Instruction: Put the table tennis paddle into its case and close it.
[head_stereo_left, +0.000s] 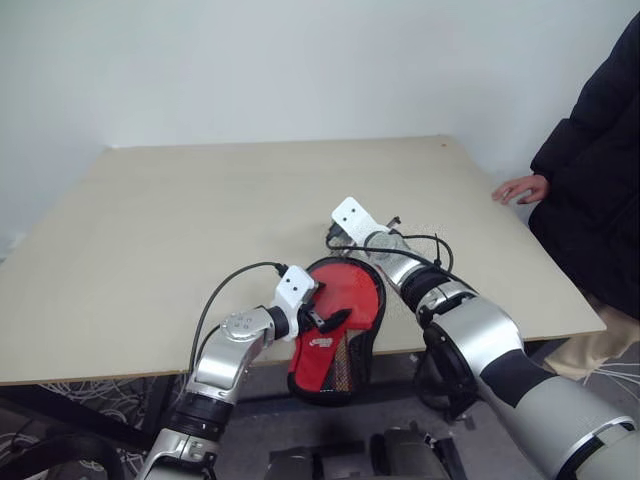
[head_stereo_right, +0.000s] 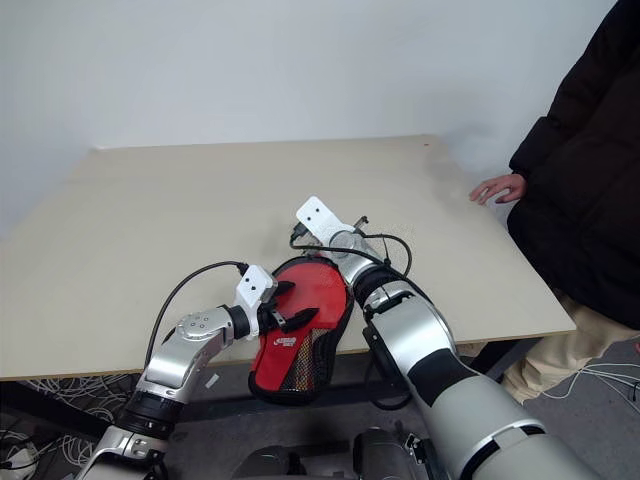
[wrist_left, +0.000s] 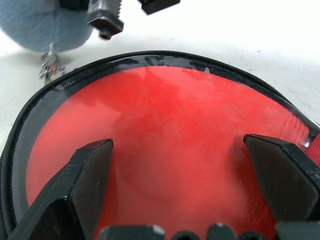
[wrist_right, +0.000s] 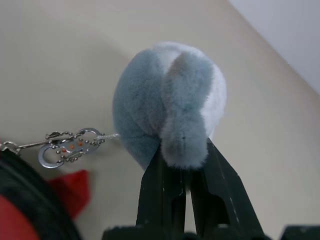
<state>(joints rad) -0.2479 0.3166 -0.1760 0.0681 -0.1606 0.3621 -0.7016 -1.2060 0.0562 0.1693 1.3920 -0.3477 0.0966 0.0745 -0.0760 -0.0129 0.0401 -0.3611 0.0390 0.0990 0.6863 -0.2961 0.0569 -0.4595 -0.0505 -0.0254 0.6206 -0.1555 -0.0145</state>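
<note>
The paddle (wrist_left: 165, 145) is sitting inside its case (head_stereo_left: 335, 335) already; I'm seeing its red face under the clear front. The case is lying at the near edge of the table (head_stereo_left: 180, 230), w/ its narrow end hanging off the edge toward me.

My left gripper (wrist_left: 190, 175) is hovering over the round part of the case, fingers wide apart, gripping nothing. My right gripper (wrist_right: 184, 165) is at the far end of the case, fingers together, pinching a small fluffy grey-blue ball (wrist_right: 167, 102). A little metal chain (wrist_right: 70, 145) is running from the ball to the case rim, so I'm guessing it's the zip pull.

So I think the putting-in part is done and I'm working on the closing part. Next I'm needing to pull the ball along the black edge to run the zip round, w/ the left gripper pressing the case down so it isn't sliding off the table.

The table is pale wood, nothing else on it. A plain white wall is behind. A person in a dark coat is standing at the right, one hand (head_stereo_left: 520, 188) resting on the table edge.
</note>
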